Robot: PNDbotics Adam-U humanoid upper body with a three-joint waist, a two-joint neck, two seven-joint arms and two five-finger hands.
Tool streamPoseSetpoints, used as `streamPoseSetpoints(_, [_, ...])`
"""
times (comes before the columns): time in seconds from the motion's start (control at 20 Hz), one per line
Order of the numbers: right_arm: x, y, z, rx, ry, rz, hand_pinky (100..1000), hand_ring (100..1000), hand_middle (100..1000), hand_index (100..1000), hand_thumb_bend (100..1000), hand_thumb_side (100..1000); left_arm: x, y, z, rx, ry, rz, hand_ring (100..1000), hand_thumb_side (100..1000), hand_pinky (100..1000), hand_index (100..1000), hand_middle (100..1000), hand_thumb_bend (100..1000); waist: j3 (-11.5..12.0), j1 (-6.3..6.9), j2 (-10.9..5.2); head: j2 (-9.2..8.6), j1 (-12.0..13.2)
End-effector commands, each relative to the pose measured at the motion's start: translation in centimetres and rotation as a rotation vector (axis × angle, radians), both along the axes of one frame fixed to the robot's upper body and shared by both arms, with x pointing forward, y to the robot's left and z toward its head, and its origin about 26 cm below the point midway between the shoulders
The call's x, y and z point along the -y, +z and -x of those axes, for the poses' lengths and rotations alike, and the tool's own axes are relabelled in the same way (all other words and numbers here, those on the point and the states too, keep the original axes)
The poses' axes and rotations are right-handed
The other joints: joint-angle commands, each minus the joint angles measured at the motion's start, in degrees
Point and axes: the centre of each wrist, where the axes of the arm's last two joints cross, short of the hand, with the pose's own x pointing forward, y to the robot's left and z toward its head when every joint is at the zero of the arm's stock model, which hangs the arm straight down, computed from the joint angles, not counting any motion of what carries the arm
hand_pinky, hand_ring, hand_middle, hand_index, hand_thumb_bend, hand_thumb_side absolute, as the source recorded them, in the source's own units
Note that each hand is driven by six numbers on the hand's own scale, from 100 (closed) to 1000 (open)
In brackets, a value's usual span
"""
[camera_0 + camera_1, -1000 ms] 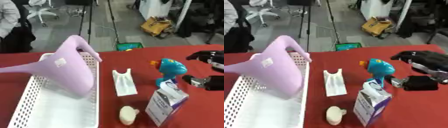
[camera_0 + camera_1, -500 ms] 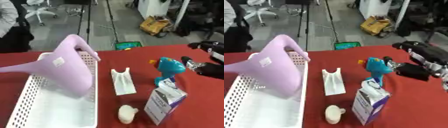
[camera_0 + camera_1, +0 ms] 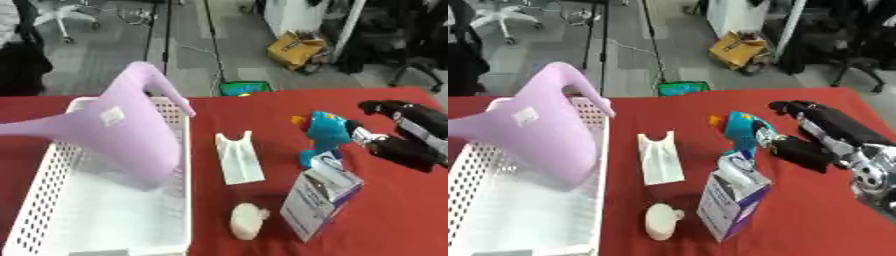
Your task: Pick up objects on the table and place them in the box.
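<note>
A white perforated basket (image 3: 54, 212) stands at the left of the red table, with a lilac watering can (image 3: 122, 135) leaning inside it, spout to the left. At mid-table lies a flat white holder (image 3: 238, 160), and a small cream object (image 3: 248, 220) sits nearer the front. A white-and-purple carton (image 3: 317, 198) stands at front right, and just behind it a teal toy (image 3: 739, 128) with an orange beak. My right hand (image 3: 826, 131) reaches in from the right, open. Its thumb is at the toy's right side and its fingers stretch out behind. The left hand does not show.
The table's far edge runs across the upper part of the view, with a green object (image 3: 243, 88) on the floor just beyond it. A yellow bag (image 3: 297, 48) and office chairs stand further back. Bare red cloth (image 3: 815, 215) lies right of the carton.
My right hand has moved only a little, its thumb still beside the teal toy. The things on the table have stayed put; the view itself shifted a little.
</note>
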Motion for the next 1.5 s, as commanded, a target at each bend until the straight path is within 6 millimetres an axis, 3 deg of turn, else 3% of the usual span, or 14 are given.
streamPoseSetpoints(0.05, [0.0, 1.3, 0.3, 0.008, -0.030, 0.013, 928, 977, 899, 1000, 326, 1000, -0.4, 0.6, 0.4, 0.017, 0.010, -0.037, 862, 874, 837, 780, 813, 100, -0.98, -0.06, -1.44, 0.86, 1.96])
streamPoseSetpoints(0.4, [-1.7, 0.0, -0.2, 0.000, 0.018, -0.099, 940, 986, 907, 1000, 292, 1000, -0.5, 0.1, 0.5, -0.001, 0.021, -0.044, 860, 877, 832, 770, 806, 100, -2.71, -0.05, -1.28, -0.03, 5.05])
streamPoseSetpoints(0.5, [-2.1, -0.5, -0.3, -0.008, 0.033, -0.101, 925, 972, 891, 1000, 278, 1000, -0.5, 0.1, 0.5, -0.003, 0.022, -0.039, 859, 879, 831, 768, 804, 100, -2.58, -0.10, -1.23, -0.25, 5.13])
streamPoseSetpoints(0.55, [-2.2, -0.6, -0.3, -0.004, 0.040, -0.096, 909, 963, 881, 1000, 208, 1000, -0.5, 0.1, 0.5, -0.004, 0.023, -0.038, 858, 878, 830, 765, 801, 100, -2.57, -0.09, -1.23, -0.30, 5.12])
streamPoseSetpoints(0.9, [-2.7, -0.9, -0.6, -0.008, 0.072, -0.061, 892, 961, 874, 1000, 254, 1000, -0.5, 0.0, 0.5, -0.008, 0.028, -0.039, 853, 879, 829, 756, 791, 100, -2.76, -0.06, -1.13, -0.60, 4.51])
streamPoseSetpoints(1.5, [-4.1, -2.6, -0.7, 0.079, -0.022, 0.036, 819, 904, 822, 1000, 202, 1000, -0.5, 0.1, 0.5, -0.006, 0.034, -0.038, 850, 878, 828, 749, 785, 100, -2.51, -0.09, -0.72, 0.17, 3.98])
